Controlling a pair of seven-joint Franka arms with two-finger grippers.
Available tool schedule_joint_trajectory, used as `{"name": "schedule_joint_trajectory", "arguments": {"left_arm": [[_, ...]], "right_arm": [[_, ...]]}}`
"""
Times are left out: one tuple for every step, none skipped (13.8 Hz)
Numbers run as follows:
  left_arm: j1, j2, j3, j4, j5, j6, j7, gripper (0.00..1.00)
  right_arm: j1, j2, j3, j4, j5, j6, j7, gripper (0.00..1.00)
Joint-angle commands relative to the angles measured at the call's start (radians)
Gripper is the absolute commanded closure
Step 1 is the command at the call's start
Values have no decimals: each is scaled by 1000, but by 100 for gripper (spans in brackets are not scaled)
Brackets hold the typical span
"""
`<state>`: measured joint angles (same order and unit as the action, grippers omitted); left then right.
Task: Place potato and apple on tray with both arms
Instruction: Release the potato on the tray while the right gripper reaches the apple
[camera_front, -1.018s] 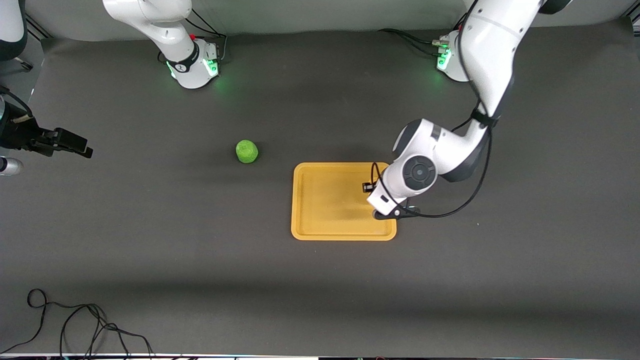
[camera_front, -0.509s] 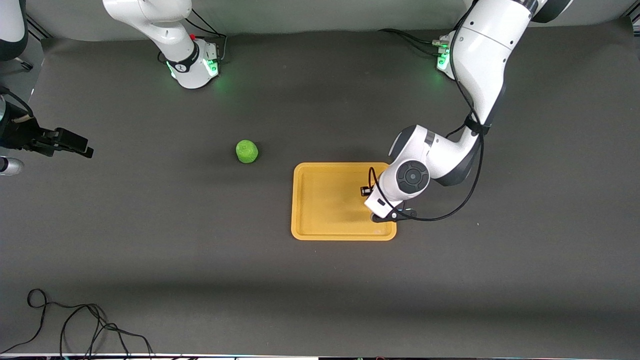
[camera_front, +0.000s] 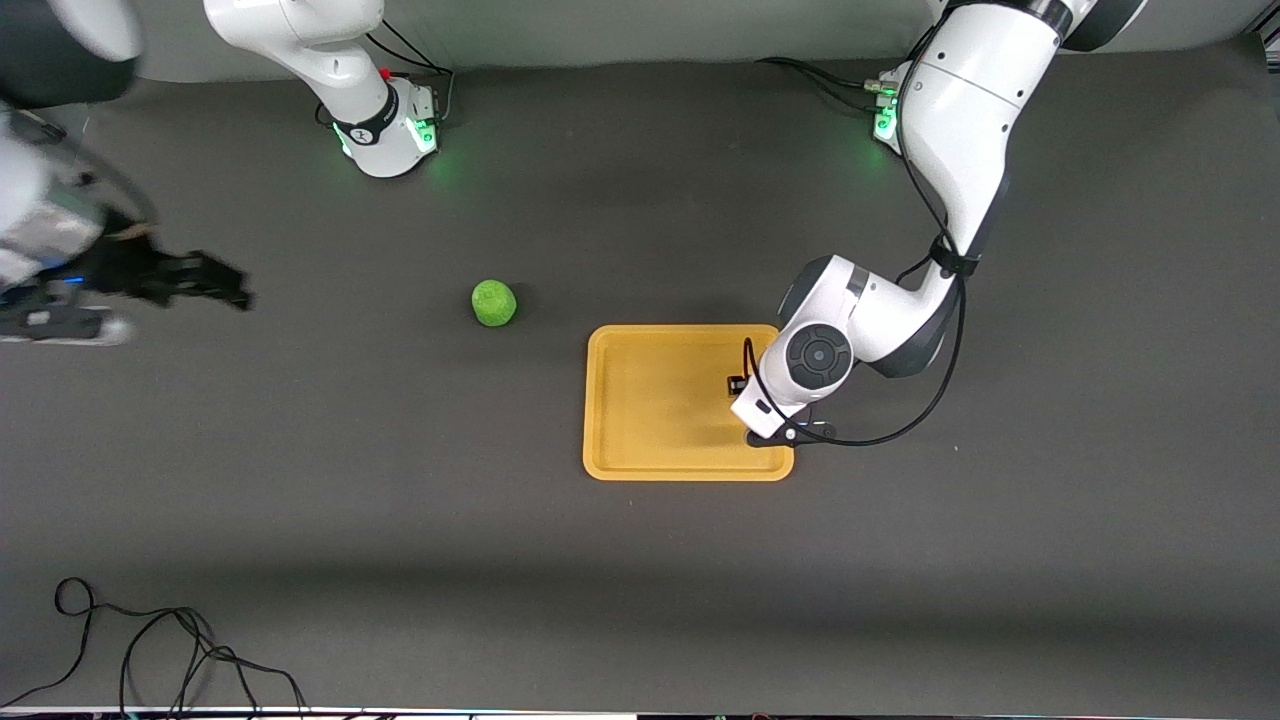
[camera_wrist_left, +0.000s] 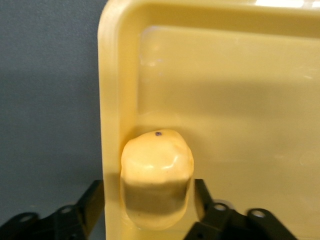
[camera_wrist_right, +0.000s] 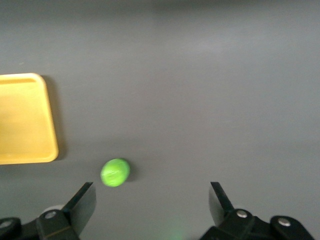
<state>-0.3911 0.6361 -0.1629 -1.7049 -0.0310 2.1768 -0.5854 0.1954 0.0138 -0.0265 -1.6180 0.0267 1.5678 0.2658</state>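
Note:
The yellow-orange tray (camera_front: 660, 400) lies mid-table. In the left wrist view the potato (camera_wrist_left: 157, 170) rests inside the tray (camera_wrist_left: 225, 90), against its rim near a corner. My left gripper (camera_wrist_left: 149, 186) is open around it, with one finger (camera_wrist_left: 95, 200) over the rim and a gap between it and the potato. In the front view the left wrist (camera_front: 818, 358) hides both potato and gripper. The green apple (camera_front: 494, 302) sits on the table beside the tray, toward the right arm's end. My right gripper (camera_front: 215, 283) is open and empty in the air, short of the apple (camera_wrist_right: 115, 172).
The dark table mat (camera_front: 400, 500) spreads all around the tray. A loose black cable (camera_front: 150, 650) lies at the table edge nearest the front camera, at the right arm's end. The arms' green-lit bases (camera_front: 385, 130) stand along the edge farthest from the front camera.
My right gripper has moved in from the table's end toward the apple. My left wrist has shifted slightly over the tray's corner. The apple and tray have not moved.

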Motion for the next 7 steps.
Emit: {"name": "schedule_joint_trajectory", "arguments": {"left_arm": [[-14,-18,5,17,20,-26,-30,1],[-6,-56,5,16,20,-46,-40,1],[1,-106,6,21,19,-98,-42,1],[21,-174,8,22,17,-159,-39,1],[55,-241,6,21,19,-207,-37,1],[69,-312,8,19,23,-260,-27,1],[86,-370,14,21,35,-317,-24,1]], "right_arm": [[171,-76,-7,-118,-4,56,191,0],[221,-101,-7,-169,-4,92,247,0],[269,-133,-7,-233,-4,127,292,0],[313,-171,-7,-299,-4,159,306,0],[332,-217,-9,-375,-4,190,314,0],[334,-269,-7,-454,-2,220,316,0],[335,-320,-6,-529,-1,253,316,0]]}}
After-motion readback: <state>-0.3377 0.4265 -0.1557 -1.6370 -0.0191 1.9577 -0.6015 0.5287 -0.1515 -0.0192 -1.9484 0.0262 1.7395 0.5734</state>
